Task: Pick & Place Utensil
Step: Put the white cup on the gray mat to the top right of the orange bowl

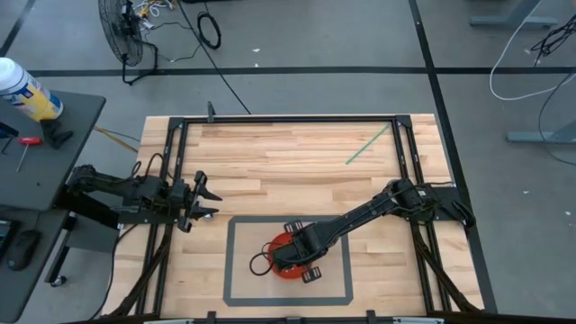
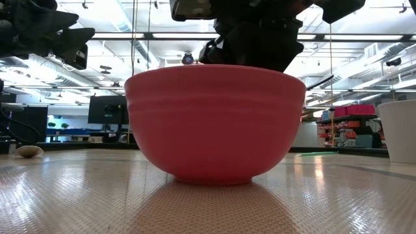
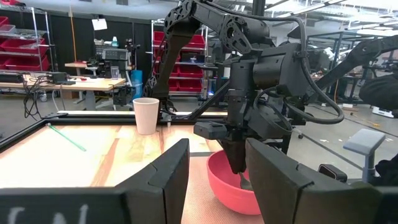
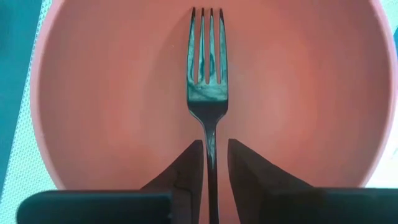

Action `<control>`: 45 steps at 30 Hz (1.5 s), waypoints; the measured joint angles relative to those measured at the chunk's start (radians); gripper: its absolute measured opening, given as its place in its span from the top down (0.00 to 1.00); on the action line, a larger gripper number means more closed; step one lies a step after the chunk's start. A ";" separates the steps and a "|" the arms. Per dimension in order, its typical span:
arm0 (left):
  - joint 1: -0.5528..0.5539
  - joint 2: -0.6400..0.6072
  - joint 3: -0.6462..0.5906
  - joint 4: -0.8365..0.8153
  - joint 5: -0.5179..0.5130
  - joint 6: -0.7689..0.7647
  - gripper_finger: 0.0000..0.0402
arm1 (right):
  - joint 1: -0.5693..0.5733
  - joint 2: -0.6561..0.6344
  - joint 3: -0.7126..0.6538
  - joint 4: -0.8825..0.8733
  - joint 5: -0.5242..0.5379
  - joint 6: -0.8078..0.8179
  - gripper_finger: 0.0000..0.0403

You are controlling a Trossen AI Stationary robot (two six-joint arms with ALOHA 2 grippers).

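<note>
While right gripper narrowly straddles fork handle, grip unclear, bowl rim cropped.

Green straw lying flat on wooden worktop, well apart from both jaws, near far right corner. White paper cup upright at worktop edge. Off the worktop: floor fan, black cables, spray can on side table.

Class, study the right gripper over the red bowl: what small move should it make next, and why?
Probably open a little wider, then lift straight up. The fork already lies inside the red bowl, and the right gripper fingers flank its handle with slight gaps, so release looks nearly complete. The left gripper waits aside, open.
</note>
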 joint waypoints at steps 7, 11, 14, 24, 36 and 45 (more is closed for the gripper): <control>0.000 0.000 0.000 0.000 0.000 0.000 0.59 | 0.000 -0.021 0.000 0.016 0.000 0.000 0.81; 0.000 0.000 0.000 0.000 0.000 0.000 0.59 | 0.000 -0.043 0.000 0.031 0.000 0.000 0.81; 0.000 0.000 0.000 0.000 0.000 0.000 0.59 | 0.000 -0.087 0.000 0.037 0.020 0.000 0.81; 0.000 0.000 0.000 0.000 0.000 0.000 0.59 | -0.055 -0.315 -0.013 -0.120 0.260 0.001 0.81; 0.000 0.000 0.000 0.001 0.000 0.000 0.59 | -0.356 -0.653 -0.446 -0.116 0.241 -0.022 0.81; 0.000 0.000 0.000 0.000 0.000 0.000 0.59 | -0.648 -0.683 -0.686 -0.054 0.205 -0.241 0.81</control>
